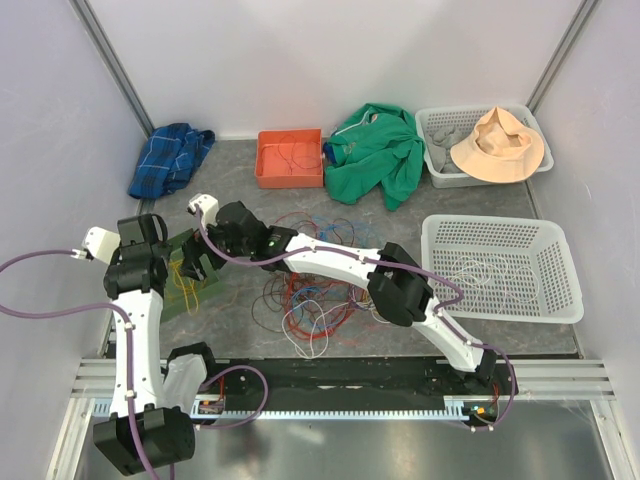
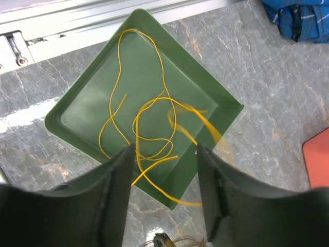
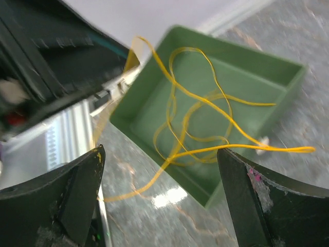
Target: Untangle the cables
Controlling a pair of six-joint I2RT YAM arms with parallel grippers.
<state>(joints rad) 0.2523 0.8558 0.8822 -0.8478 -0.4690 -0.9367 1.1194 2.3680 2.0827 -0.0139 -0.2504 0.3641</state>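
My left tool hangs above the green tray with its jaws apart and nothing clamped between them. The yellow cable lies in loose loops inside this tray, and one part of it hangs in the air by my tools. My right tool is just beside the same tray, opened very wide and also holding nothing, while the other cables lie in a tangled heap in the middle of the worktop.
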